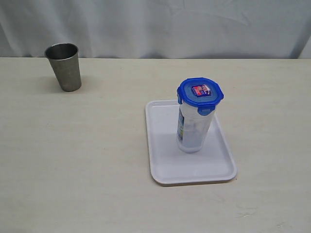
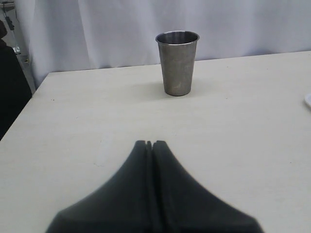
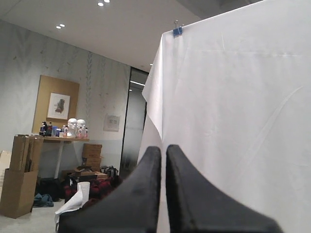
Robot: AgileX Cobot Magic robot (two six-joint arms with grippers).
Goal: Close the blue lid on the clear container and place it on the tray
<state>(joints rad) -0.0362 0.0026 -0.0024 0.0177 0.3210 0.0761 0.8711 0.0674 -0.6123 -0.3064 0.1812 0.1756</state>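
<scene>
Tall clear plastic canister (image 1: 194,128), blue snap lid (image 1: 199,91) seated, upright on flat white tray (image 1: 165,165): looks finished. Left pincer (image 2: 149,144), right pincer (image 3: 163,150) pinched together, empty.

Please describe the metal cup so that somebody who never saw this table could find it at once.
On the pale table, look at the back left part, near the white curtain and apart from the tray. The cup stands there alone, upright. It is dull grey steel, tapered and open on top, unlike the clear container with the blue lid on the tray.
</scene>
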